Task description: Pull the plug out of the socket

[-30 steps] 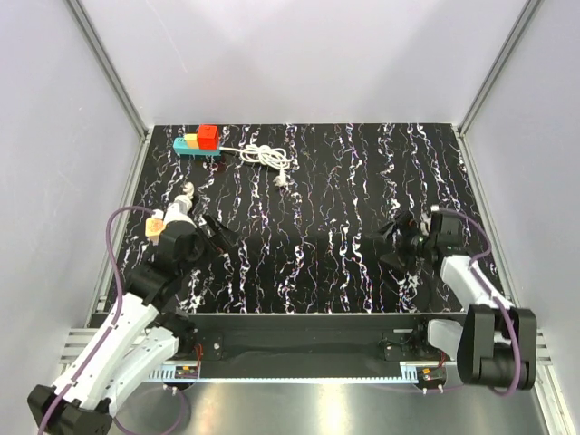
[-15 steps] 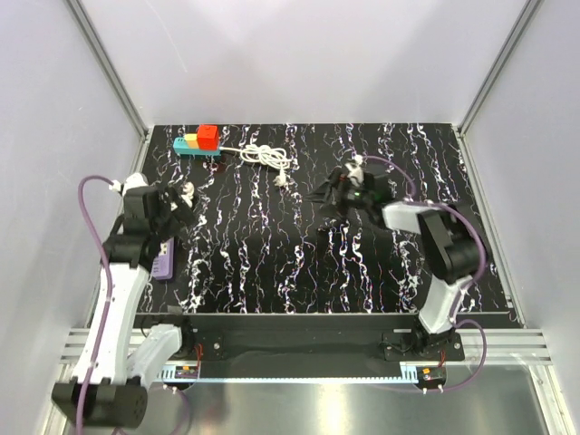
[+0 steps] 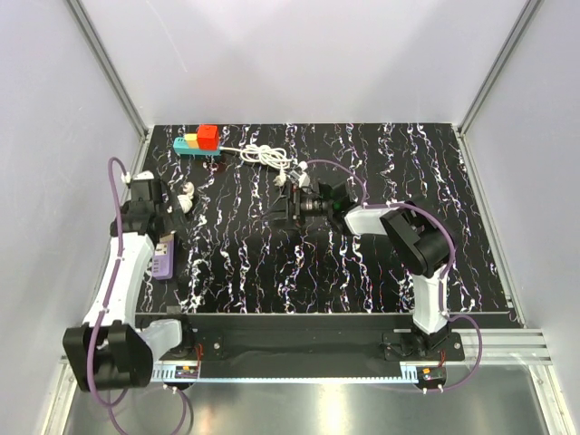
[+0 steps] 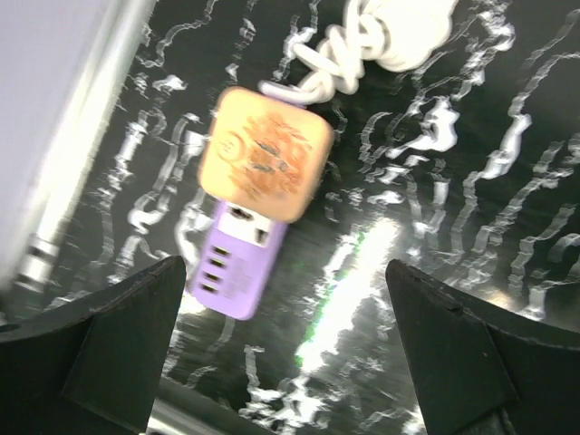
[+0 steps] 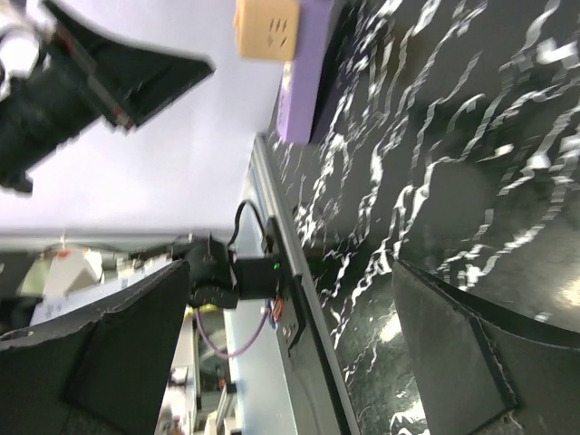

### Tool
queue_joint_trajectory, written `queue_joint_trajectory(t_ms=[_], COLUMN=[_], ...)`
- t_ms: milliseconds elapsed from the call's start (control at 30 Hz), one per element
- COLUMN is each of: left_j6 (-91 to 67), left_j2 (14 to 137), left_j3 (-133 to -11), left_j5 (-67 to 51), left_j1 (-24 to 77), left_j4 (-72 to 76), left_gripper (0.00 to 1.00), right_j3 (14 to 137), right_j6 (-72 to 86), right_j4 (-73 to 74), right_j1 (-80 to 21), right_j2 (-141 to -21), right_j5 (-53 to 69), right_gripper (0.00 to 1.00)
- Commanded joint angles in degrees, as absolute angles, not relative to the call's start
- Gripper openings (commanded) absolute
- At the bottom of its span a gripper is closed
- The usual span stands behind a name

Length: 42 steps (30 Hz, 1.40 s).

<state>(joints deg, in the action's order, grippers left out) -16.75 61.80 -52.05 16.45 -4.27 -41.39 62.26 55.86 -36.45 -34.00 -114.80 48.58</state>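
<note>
The teal-blue socket strip lies at the far left of the table. A red plug and a small orange one sit in it. Its coiled white cord trails right. My left gripper is open and empty at the left edge, well short of the strip. In the left wrist view its jaws stand wide over a purple power strip. My right gripper is open and empty at mid-table, pointing left, just below the cord's end. It is also empty in the right wrist view. Neither wrist view shows the teal strip.
A purple power strip with a tan cube plug lies under my left gripper by the left rail, also in the top view and right wrist view. Its white curly cord runs to a white lump.
My left arm has swung from the near centre-left out to the left edge, over the purple strip. My right gripper has travelled left from the right side to mid-table. The teal strip has not moved.
</note>
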Motion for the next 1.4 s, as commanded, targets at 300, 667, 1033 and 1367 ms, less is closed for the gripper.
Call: queue_joint_trajectory(t_ms=[300,667,1033,1367], left_j6=[-4.5,-3.9,-6.3,-16.0], left_j2=[76.8,82.8,83.5,80.9], left_j3=[-57.5,-59.6,-60.2,-54.5], left_j5=[9.3,4.9,0.4,-12.7], left_j1=[-12.4,-12.7,-12.7,-11.2], left_j4=[-35.5,-34.2,-34.9,-35.0], left_gripper=[0.97,0.84,0.4,0.14], right_j3=[60.5,59.8,63.6,71.7], right_j6=[55.8,58.5,53.1,50.8], right_j4=[-44.4,-49.3,-39.3,-33.2], right_j1=[-36.8,-36.8,-37.4,-43.9], right_j2=[-115.0,-117.6,-118.9,-125.0], right_j5=[54.6,55.5,52.6,45.7], right_gripper=[1.0,1.0,1.0,1.0])
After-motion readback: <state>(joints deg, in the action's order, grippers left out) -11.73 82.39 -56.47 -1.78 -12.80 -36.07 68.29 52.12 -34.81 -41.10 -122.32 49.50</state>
